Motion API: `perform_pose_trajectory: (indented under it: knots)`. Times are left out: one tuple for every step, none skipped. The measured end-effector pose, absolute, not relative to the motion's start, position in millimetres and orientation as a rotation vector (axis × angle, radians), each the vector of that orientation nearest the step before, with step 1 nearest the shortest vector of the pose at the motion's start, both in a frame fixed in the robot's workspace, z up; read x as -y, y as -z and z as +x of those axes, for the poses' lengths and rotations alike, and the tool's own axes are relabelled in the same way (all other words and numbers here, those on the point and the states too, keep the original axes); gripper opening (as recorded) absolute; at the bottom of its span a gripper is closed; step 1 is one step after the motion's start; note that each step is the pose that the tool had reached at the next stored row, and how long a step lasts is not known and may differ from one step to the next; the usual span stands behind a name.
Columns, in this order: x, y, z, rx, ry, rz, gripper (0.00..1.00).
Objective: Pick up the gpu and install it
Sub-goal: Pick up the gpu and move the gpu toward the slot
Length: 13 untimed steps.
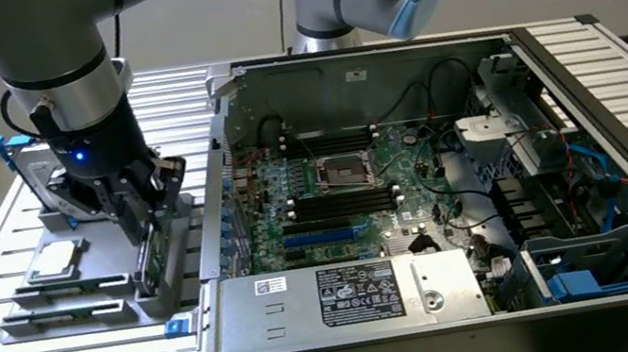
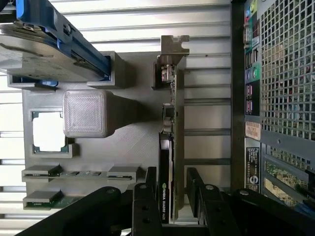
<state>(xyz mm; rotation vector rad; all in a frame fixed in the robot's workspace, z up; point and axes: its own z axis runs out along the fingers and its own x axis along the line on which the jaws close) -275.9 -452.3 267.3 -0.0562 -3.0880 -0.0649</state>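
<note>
One gripper [image 2: 171,173] straddles one gpu [image 2: 171,123].
Its two fingers [image 2: 193,182] stand apart either side of the upright card, in one gray holder [image 2: 133,142].

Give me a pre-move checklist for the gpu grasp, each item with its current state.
1. The gripper straddles the gpu, a finger on each side: ok.
2. The fingers clamped on the card: not ok, a gap shows beside it.
3. The gpu upright on edge in its gray holder: ok.
4. The hard drive and CPU chip apart from the fingers: ok.
5. The computer case open, motherboard exposed: ok.
6. Target slot free of cables: cannot tell.
</note>
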Motion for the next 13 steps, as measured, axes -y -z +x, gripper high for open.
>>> perform_pose_trajectory:
  knots:
    - [451.7, -265.6, -276.1, 3.088, 0.065, -0.056, 0.38]
    - [450.7, -263.7, -276.3, 3.089, 0.065, -0.056, 0.38]
    - [449.5, -262.0, -276.6, 3.089, 0.065, -0.056, 0.38]
    - [448.1, -260.2, -276.9, 3.090, 0.065, -0.056, 0.38]
    - [446.2, -258.3, -277.5, 3.091, 0.065, -0.056, 0.38]
    - [444.6, -256.3, -278.3, 3.092, 0.065, -0.056, 0.38]
    - [443.2, -254.5, -279.2, 3.093, 0.065, -0.056, 0.38]
    - [441.9, -252.8, -279.9, 3.093, 0.065, -0.056, 0.38]
    - [441.0, -251.0, -280.3, 3.095, 0.065, -0.056, 0.38]
    - [440.4, -249.2, -280.6, 3.096, 0.065, -0.056, 0.38]
    - [439.7, -247.3, -280.8, 3.098, 0.065, -0.056, 0.38]
    - [439.2, -245.5, -281.1, 3.099, 0.065, -0.056, 0.38]
    - [438.8, -243.7, -281.3, 3.101, 0.065, -0.056, 0.38]
